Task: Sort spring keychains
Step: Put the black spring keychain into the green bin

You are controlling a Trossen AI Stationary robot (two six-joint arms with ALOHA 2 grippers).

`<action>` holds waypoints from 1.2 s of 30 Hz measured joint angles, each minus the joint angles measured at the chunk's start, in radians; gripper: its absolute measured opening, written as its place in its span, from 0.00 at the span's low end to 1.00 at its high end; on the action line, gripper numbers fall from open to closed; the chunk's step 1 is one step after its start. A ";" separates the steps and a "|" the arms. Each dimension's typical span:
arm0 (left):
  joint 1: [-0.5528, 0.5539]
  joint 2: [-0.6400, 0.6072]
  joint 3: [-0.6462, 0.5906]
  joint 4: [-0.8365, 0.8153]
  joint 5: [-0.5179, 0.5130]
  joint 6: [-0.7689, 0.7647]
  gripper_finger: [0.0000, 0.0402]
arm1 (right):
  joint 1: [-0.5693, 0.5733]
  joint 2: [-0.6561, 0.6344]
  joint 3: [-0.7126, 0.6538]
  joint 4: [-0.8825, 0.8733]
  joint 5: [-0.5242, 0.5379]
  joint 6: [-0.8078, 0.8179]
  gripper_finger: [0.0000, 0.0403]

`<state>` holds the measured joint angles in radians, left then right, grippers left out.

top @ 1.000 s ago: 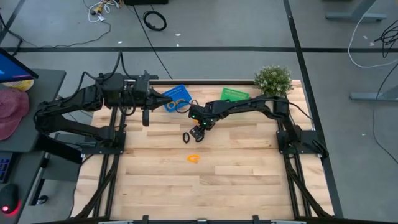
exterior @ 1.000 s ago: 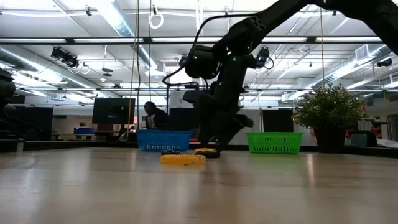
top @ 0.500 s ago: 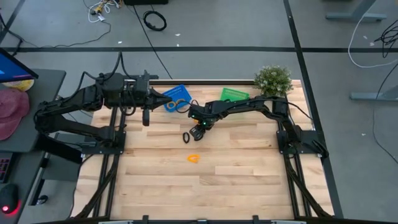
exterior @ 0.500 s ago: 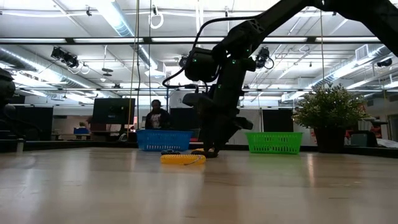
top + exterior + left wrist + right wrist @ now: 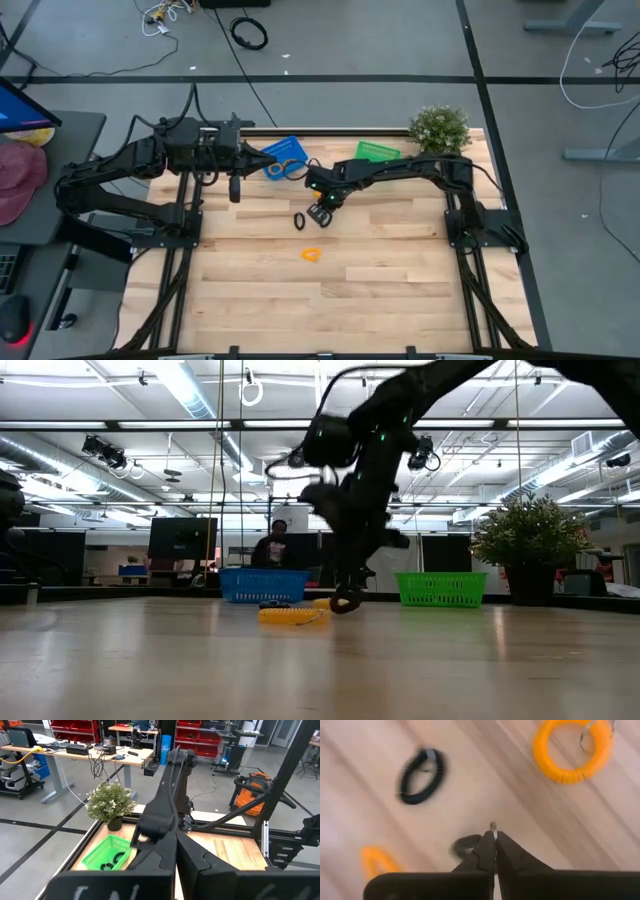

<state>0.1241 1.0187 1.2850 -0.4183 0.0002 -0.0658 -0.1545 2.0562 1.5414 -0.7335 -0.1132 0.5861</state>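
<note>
Bright overhead strip lighting; right wrist view motion-blurred.

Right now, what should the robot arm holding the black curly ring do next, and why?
Probably carry it over to the green basket. The right gripper is shut on a black spring keychain hanging just above the table, and that basket already holds black ones. The left gripper waits, shut, by the blue basket.

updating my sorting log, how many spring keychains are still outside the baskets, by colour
orange keychains lying on the table: 2
black keychain lying on the table: 1
black keychain held in the shut right gripper: 1
total: 4
</note>
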 joint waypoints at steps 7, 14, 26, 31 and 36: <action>0.000 0.000 0.000 0.000 -0.005 0.000 0.02 | 0.072 -0.171 0.110 -0.102 0.027 0.038 0.00; 0.000 0.000 0.000 0.004 -0.033 0.000 0.02 | 0.128 -0.200 0.403 -0.218 0.133 -0.003 0.00; 0.000 0.000 0.000 0.005 -0.052 -0.005 0.02 | 0.210 -0.325 0.408 -0.205 0.150 -0.410 0.00; 0.000 0.000 0.000 0.006 -0.052 -0.008 0.02 | 0.270 -0.506 0.251 -0.075 0.150 -0.468 0.00; 0.000 0.000 0.000 0.029 -0.052 -0.009 0.02 | 0.305 -0.740 -0.029 0.120 0.184 -0.372 0.00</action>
<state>0.1242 1.0187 1.2850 -0.3888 -0.0521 -0.0746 0.1503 1.3157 1.5120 -0.6137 0.0710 0.2142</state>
